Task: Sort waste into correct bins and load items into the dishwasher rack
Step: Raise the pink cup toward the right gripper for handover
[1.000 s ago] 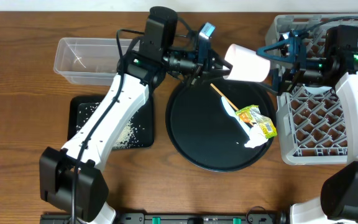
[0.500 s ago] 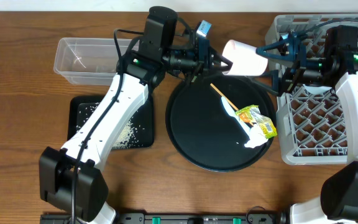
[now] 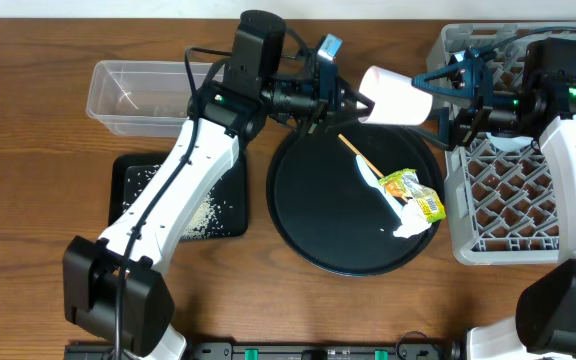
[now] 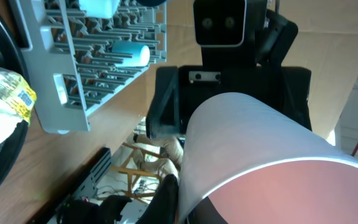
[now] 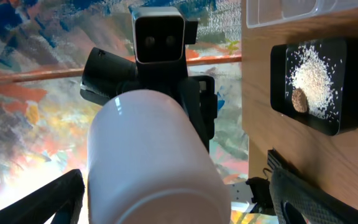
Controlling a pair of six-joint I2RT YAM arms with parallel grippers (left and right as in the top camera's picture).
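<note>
Left gripper (image 3: 346,97): clamped on the pale whitish bowl (image 3: 396,97), which lies sideways in the air.
Right gripper (image 3: 440,100): fingers wide apart, flanking the bowl's base; contact unclear.
Bowl position: over the far rim of the round black tray (image 3: 313,210).

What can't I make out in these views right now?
Left wrist: the pale bowl fills the lower right of the frame, hiding most of the left gripper.
Overhead: the left arm covers part of the dishwasher rack.
Overhead: the right arm covers part of the black tray.
</note>
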